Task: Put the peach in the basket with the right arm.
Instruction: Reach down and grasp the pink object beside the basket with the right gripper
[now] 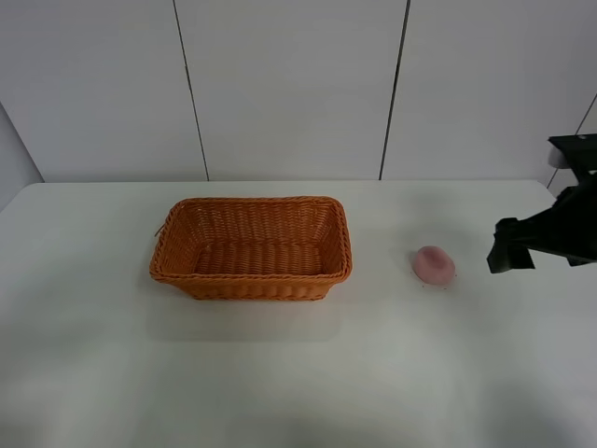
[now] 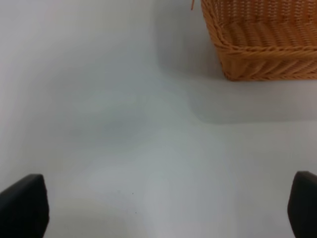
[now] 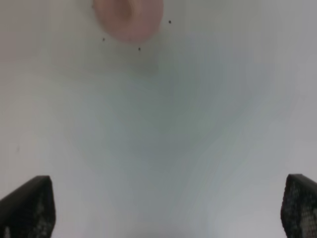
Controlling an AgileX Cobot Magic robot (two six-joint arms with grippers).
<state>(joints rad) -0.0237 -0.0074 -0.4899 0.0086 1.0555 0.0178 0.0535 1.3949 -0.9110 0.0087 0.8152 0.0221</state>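
Note:
The pink peach (image 1: 434, 265) lies on the white table to the right of the orange-brown wicker basket (image 1: 252, 248), a short gap between them. The right arm's black gripper (image 1: 508, 250) hovers right of the peach, not touching it. In the right wrist view the peach (image 3: 129, 19) is blurred and ahead of the gripper (image 3: 168, 208), whose fingertips (image 3: 30, 206) stand wide apart, open and empty. The left wrist view shows the left gripper (image 2: 163, 208) open over bare table, a corner of the basket (image 2: 262, 44) ahead of it. The left arm is out of the exterior high view.
The white table (image 1: 298, 373) spreads around the basket, and a white panelled wall (image 1: 289, 84) stands behind it. A few tiny dark specks (image 3: 139, 48) lie on the table beside the peach.

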